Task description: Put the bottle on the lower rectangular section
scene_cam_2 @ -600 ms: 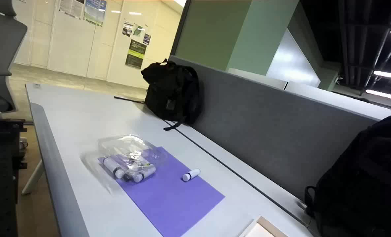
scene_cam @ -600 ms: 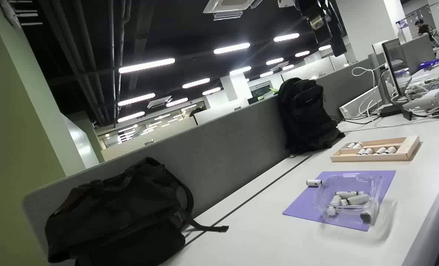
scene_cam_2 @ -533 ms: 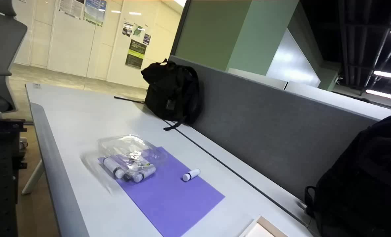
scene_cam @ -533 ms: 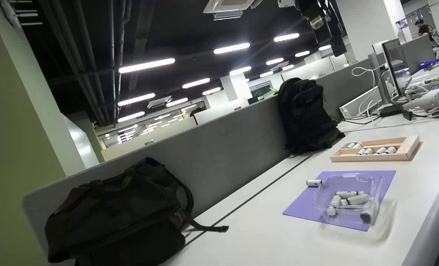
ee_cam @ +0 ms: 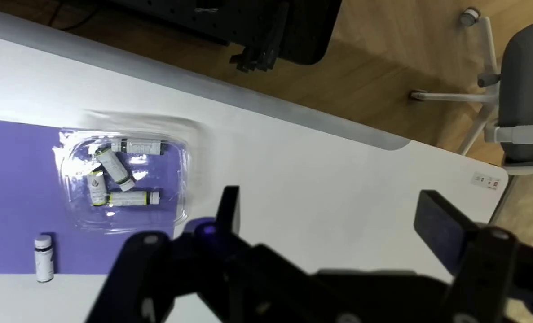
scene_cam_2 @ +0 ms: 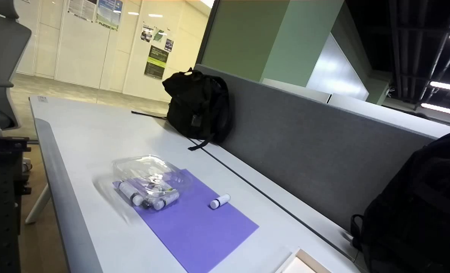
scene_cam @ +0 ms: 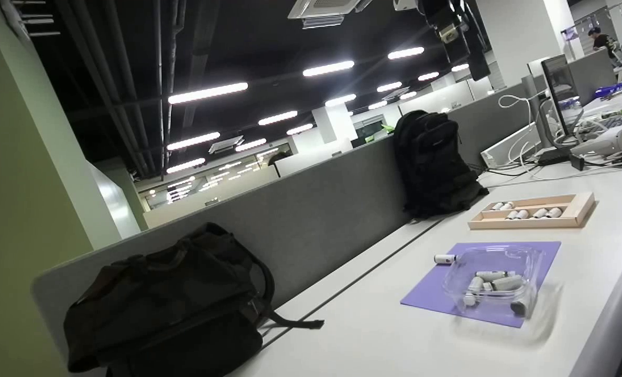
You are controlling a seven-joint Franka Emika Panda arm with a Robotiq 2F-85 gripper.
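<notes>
Found fingers [ee_cam: 442, 232] wide apart; noted no shift in bottle [ee_cam: 44, 260] straddling edge of purple mat [ee_cam: 15, 193]; judged pickup pending.

The jaws stand wide apart above the white desk [ee_cam: 311, 188]. A clear plastic container [ee_cam: 164, 172] rests mostly on the purple mat [ee_cam: 15, 188], reaching past its edge, and four small labelled bottles [ee_cam: 115, 168] lie inside at differing angles. A fifth bottle [ee_cam: 44, 260] lies across the mat's border, its white cap over the purple, its base past it. Beyond the desk edge, an office chair [ee_cam: 527, 85] and a black structure [ee_cam: 311, 31] show against a wooden floor [ee_cam: 365, 85].
</notes>
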